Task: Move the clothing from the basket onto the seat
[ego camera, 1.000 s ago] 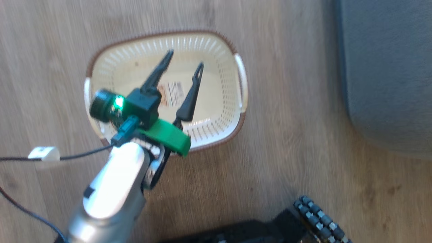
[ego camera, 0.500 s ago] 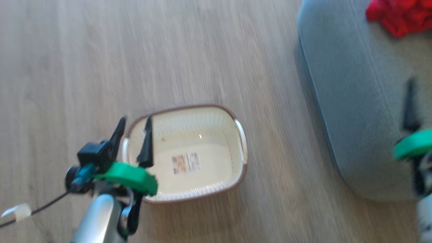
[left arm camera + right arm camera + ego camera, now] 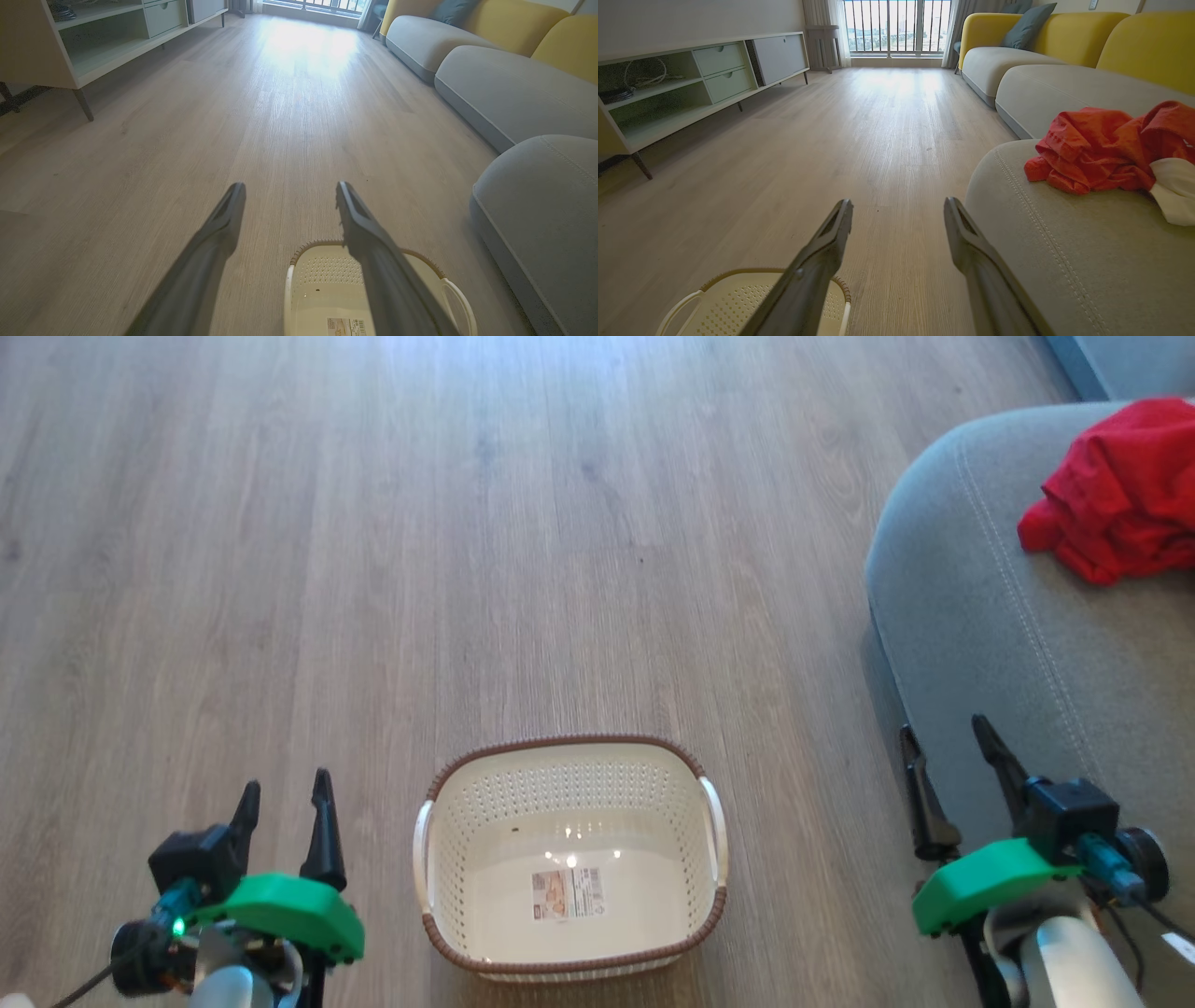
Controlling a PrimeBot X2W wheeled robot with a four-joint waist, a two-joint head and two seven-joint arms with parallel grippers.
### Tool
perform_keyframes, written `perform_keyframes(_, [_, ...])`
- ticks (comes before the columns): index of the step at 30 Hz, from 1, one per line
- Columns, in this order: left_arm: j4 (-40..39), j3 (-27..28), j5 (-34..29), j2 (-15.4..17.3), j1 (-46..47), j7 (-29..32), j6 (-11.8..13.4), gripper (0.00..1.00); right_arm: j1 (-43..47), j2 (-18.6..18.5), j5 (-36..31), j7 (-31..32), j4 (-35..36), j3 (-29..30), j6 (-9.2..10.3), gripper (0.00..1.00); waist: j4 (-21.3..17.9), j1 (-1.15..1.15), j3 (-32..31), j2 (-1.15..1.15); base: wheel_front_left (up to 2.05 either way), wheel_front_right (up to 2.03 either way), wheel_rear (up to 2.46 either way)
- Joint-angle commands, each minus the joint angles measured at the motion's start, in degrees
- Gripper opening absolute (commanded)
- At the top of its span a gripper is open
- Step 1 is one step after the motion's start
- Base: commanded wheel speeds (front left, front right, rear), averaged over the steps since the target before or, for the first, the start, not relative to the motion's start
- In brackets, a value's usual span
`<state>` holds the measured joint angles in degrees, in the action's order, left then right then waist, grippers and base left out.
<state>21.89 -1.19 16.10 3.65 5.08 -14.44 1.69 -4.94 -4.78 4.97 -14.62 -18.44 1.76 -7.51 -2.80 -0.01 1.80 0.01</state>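
The cream basket (image 3: 569,943) with a brown rim stands on the wood floor at bottom centre, holding nothing but its paper label (image 3: 567,893). Red clothing (image 3: 1116,490) lies bunched on the grey seat (image 3: 990,644) at the right. In the right wrist view the red clothing (image 3: 1101,149) has a white cloth piece (image 3: 1176,189) beside it on the seat (image 3: 1064,242). My left gripper (image 3: 285,798) is open, left of the basket. My right gripper (image 3: 948,742) is open over the seat's front edge, right of the basket. Both hold nothing.
A low pale cabinet (image 3: 668,93) on dark legs lines the left wall. Grey sofa seats with yellow backs (image 3: 495,60) run along the right. The basket (image 3: 327,298) sits under my left fingers in the left wrist view.
The head camera has tilted up, shifting the whole picture. My left gripper has drawn back out of the basket to its left side. My right gripper has come into view at the lower right.
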Motion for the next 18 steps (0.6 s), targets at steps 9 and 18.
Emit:
perform_keyframes(9, [3.5, 1.2, -1.3, -0.8, -2.0, 0.4, -1.5, 0.00, 1.4, 1.0, -0.3, 0.1, -2.6, -0.4, 0.00, 0.00, 0.9, 0.01, -1.2, -0.01, 0.00, 0.00, 0.00])
perform_keyframes(18, [3.3, 1.9, 4.0, -0.8, -1.8, 2.0, -2.1, 0.00, 1.2, 1.1, 5.7, 1.8, -2.6, 0.2, 0.00, 0.00, 1.1, 0.01, -1.2, -0.01, 0.00, 0.00, 0.00])
